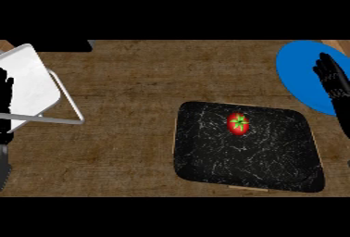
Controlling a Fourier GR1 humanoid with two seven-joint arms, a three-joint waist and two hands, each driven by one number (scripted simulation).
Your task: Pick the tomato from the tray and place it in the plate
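A red tomato [238, 123] with a green stem lies in the upper middle of the black speckled tray [212, 162]. The blue plate [301, 69] sits at the right edge, above and to the right of the tray. My right hand [335, 85] is open, fingers straight and pointing up, lying over the plate's right part; it is well to the right of the tomato. At the left edge my left hand [5, 99] shows with fingers up, open and holding nothing.
A white board in a grey metal frame [31, 83] lies at the upper left, partly under my left hand. Brown wooden counter [130, 152] stretches between the frame and the tray.
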